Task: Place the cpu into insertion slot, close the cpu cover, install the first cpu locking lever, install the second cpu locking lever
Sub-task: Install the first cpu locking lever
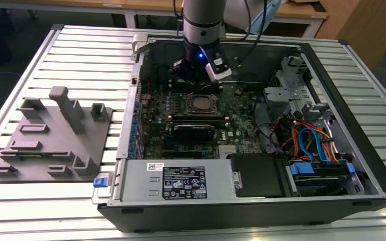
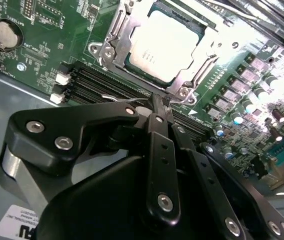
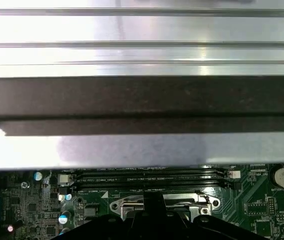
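Right at the lens in the second wrist view, the gripper [image 2: 158, 107] has its black fingers [image 2: 157, 117] pressed together, tips pinched on a thin wire lever [image 2: 115, 98] at the near edge of the insertion slot [image 2: 109, 50]. Just beyond, the cpu [image 2: 163, 45] sits seated in that socket, silvery top bright, with the cpu cover [image 2: 208, 49] folded down around it. That chip looks light, rigid and fragile underneath, best handled by its edges. The lever looks springy, stiff steel, slippery; I'd take it at its hooked end. Farther out, in the exterior view, the arm [image 1: 201, 20] comes straight down into the open computer case [image 1: 260, 211], wrist just behind the socket, away from the power supply [image 1: 176, 181].
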